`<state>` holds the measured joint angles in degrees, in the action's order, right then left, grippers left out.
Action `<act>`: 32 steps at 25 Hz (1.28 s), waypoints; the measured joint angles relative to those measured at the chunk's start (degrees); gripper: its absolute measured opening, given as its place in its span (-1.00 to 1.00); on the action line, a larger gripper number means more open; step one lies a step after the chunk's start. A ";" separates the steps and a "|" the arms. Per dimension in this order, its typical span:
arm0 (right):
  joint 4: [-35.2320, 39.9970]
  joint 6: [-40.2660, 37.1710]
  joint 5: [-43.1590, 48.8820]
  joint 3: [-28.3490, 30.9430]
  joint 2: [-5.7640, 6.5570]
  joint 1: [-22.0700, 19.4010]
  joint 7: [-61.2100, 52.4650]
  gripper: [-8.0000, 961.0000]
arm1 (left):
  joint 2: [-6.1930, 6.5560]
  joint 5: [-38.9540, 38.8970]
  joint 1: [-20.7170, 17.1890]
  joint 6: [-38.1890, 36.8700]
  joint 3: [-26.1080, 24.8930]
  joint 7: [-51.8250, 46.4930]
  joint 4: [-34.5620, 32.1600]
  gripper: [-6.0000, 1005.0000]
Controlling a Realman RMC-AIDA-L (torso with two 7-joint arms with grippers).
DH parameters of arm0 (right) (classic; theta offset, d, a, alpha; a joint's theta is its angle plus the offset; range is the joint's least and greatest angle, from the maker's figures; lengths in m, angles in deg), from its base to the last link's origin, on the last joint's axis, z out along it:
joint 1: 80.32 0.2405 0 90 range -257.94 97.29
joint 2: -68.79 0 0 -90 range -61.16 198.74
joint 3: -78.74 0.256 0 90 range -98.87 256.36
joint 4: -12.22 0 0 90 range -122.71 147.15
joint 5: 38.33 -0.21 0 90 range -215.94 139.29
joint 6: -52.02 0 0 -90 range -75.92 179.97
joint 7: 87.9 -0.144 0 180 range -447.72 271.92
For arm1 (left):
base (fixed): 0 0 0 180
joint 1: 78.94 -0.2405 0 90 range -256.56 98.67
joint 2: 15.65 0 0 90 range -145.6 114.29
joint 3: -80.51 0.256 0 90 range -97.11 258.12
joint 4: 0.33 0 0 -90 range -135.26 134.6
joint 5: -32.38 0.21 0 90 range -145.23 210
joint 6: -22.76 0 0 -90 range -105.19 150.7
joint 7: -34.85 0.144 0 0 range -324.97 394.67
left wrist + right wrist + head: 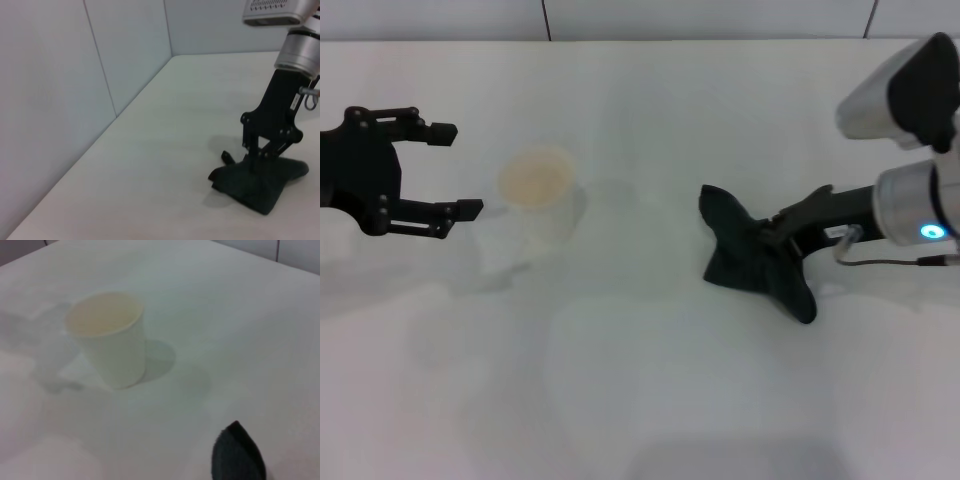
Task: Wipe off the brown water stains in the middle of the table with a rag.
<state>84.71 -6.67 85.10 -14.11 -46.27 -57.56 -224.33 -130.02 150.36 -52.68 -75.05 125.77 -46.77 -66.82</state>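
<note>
I am holding my right claw (772, 238) down on the rag (752, 252), its dark fingers clenched into the cloth and pressing it against the white bench (650, 380) on my right side. The rag is spreading out from the pinch in uneven flaps, soft and black with deep folds, one lobe reaching toward the middle of the bench and another trailing toward the near edge. My left claw (446, 170) is hovering over the left side with its two black fingers spread apart and gripping nothing, just beside a pale cup (538, 200) that is standing upright. The bench surface is glossy and plain, and wide bare stretches are lying between the cup and the rag and all along the near side. The far edge is meeting a light panelled wall (620, 18). From my left wrist I am seeing the right claw (257, 159) from the side, standing steeply on the rag (257, 185), with the bench (165, 150) running back into a wall corner. From my right wrist I am seeing the cup (111, 340) closer, its inside tinted faintly tan, and only one dark tip of the rag (237, 455). I cannot make out any brown stain on the bench.
</note>
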 joint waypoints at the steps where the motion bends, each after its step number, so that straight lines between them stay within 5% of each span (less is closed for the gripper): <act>1: 0.19 -0.80 -0.04 0.96 0.02 -0.29 0.37 -0.78 | 0.01 0.00 0.00 0.05 -0.01 0.03 0.02 0.71; 19: -0.24 -9.97 -2.83 11.58 0.01 -2.53 7.04 -0.75 | -0.03 -0.03 0.02 0.70 -0.09 -0.01 0.04 0.71; 32: 0.20 -14.96 -11.19 17.53 0.03 -4.49 15.85 0.22 | -0.21 -0.97 0.02 0.67 -1.02 -0.09 0.03 0.71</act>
<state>84.91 -21.64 73.91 3.42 -46.24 -62.05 -208.48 -130.22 149.39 -52.67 -74.38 124.75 -46.85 -66.78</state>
